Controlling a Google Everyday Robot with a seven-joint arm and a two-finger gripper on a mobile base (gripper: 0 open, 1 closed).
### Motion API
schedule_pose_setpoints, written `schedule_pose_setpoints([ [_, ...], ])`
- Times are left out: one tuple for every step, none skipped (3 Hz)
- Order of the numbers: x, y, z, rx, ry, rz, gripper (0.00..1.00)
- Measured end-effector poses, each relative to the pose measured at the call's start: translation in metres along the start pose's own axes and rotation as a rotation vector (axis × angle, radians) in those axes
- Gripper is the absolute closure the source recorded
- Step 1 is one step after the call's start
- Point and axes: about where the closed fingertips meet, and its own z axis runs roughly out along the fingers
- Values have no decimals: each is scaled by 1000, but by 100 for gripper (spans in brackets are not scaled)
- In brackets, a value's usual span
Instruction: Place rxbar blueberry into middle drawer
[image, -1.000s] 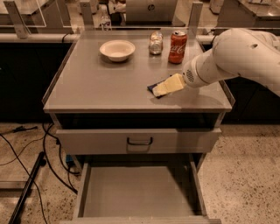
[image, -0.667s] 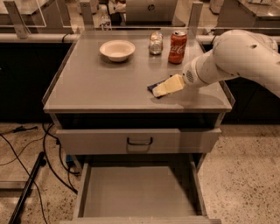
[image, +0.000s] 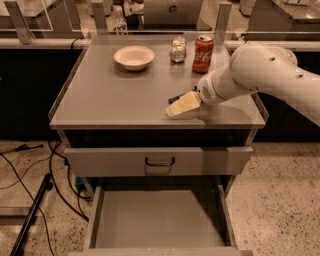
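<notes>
My gripper (image: 181, 106) is low over the front right part of the cabinet top, its cream tip pointing left and touching or almost touching the surface. A small dark blue sliver, the rxbar blueberry (image: 174, 98), shows just behind the tip; the rest of the bar is hidden by the gripper. The middle drawer (image: 159, 219) is pulled open below, a wide grey tray with a bare floor and low side walls.
A white bowl (image: 134, 57), a small glass jar (image: 177, 49) and a red cola can (image: 203, 53) stand at the back of the top. A closed drawer front with a black handle (image: 160, 161) sits above the open drawer. Cables lie on the floor at left.
My gripper has moved slightly down and toward the front edge of the top. Everything else is unchanged.
</notes>
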Motion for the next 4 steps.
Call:
schedule_pose_setpoints([
  [-2,0,7,4,5,2,0],
  [-2,-2,14,10,19,14,0],
  [-1,-5,21,15,33,29,0],
  [1,-9,26,23,50,47,8],
])
